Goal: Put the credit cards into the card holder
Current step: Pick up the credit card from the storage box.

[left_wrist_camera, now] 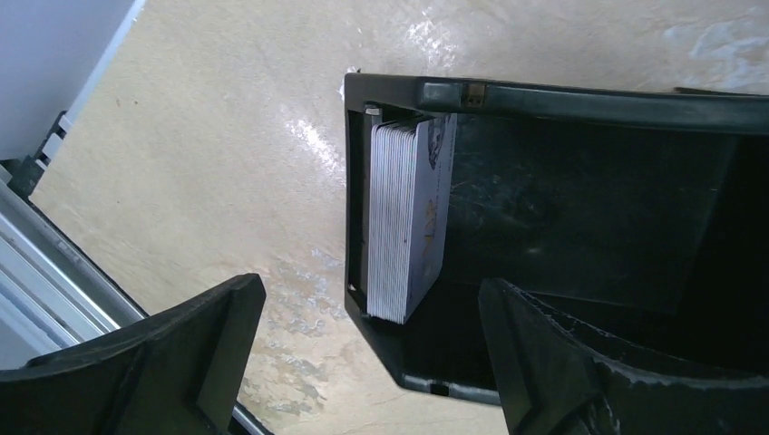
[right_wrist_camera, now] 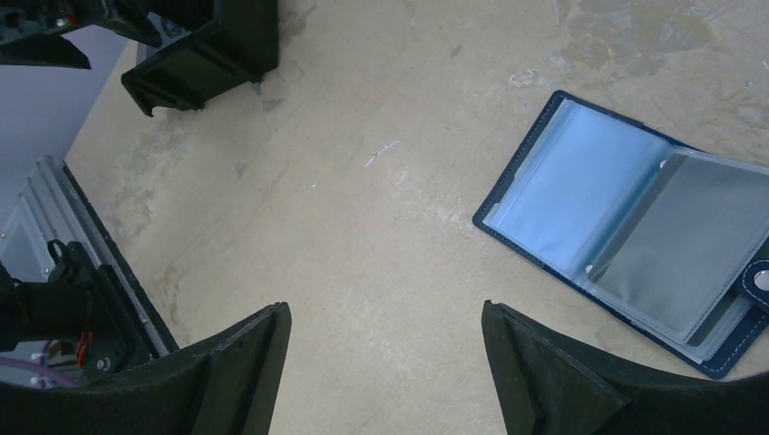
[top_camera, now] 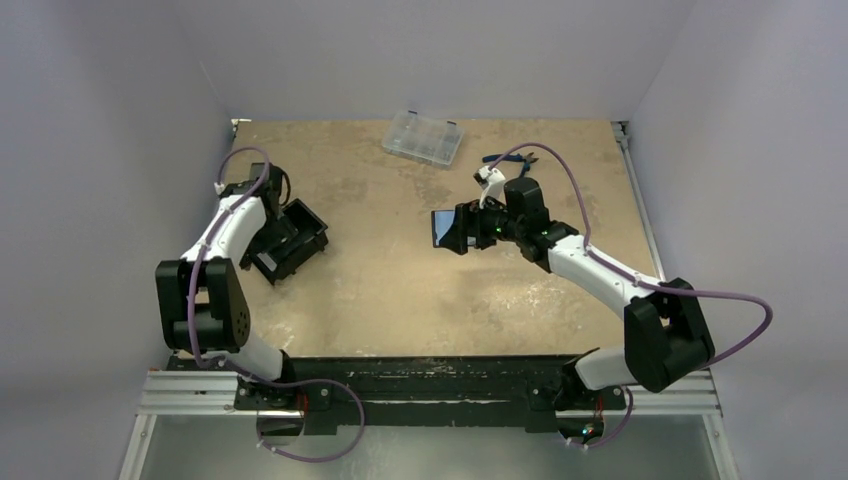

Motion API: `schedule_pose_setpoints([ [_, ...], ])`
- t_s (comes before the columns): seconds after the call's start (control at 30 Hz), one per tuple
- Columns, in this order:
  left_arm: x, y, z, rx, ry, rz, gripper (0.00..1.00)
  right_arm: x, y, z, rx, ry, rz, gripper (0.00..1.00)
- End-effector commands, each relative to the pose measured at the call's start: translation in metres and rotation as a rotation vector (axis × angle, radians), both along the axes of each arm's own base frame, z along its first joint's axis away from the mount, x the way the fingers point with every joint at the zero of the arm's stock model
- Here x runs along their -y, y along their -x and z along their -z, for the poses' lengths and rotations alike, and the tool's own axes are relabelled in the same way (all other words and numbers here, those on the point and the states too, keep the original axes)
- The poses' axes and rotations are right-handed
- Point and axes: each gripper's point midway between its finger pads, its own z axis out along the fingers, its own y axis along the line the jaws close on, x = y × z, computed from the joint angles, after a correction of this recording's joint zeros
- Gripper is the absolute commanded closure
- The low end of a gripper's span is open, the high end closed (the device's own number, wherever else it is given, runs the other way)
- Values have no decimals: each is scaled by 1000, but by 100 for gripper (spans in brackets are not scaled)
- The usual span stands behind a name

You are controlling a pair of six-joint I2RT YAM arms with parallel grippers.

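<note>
On the left of the worktop point(top_camera: 380, 290) the left arm reaches out over a black open-topped box point(left_wrist_camera: 589, 104). The left tool point(left_wrist_camera: 370, 294) is spread wide, with nothing between its two fingers point(left_wrist_camera: 181, 362). In the left wrist view, one finger is over bare worktop and the other over the box's dark inside.

The credit cards point(left_wrist_camera: 403, 217) are in that box. They form a tight whitish-grey stack standing on edge against one end wall, and the outermost face shows some faint print. The rest of the box floor looks dark and bare.

Toward the far edge, about the middle of the worktop, a clear plastic compartment case point(top_camera: 422, 137) lies well apart from both arms.

Right of centre, the card holder point(right_wrist_camera: 626, 245) lies flat on the worktop, well apart from the box. It is opened out, showing its navy cover, clear sleeves and the snap tab with a light stud at its edge. No card shows in the sleeves.

The right tool point(right_wrist_camera: 381, 313) is over it and just beside it, also spread and gripping nothing. In the right wrist view the holder lies off to one side of the finger gap rather than inside it. Neither finger touches it.
</note>
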Motion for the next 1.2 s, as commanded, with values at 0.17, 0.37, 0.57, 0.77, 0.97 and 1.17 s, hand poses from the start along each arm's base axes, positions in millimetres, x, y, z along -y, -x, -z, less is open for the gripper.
schedule_pose_setpoints([
  [0.17, -17, -3, 29, -24, -28, -129, 5, -5, 3, -21, 51, -61, -28, 14],
  [0.37, -20, 9, 39, -58, -23, -153, 10, -5, 2, -20, 51, -58, -25, 14],
  [0.57, -22, 12, 32, -60, -34, -151, 16, -4, 1, -19, 50, -56, -20, 14],
  [0.77, -21, 15, 23, -49, -25, -150, 23, -3, 0, -18, 51, -50, -10, 14],
  [0.97, -21, 17, 18, -48, -27, -144, 32, -3, -1, -17, 51, -51, -9, 14],
  [1.17, -21, 15, 15, -46, -27, -140, 39, -3, -1, -16, 49, -49, -9, 14],
])
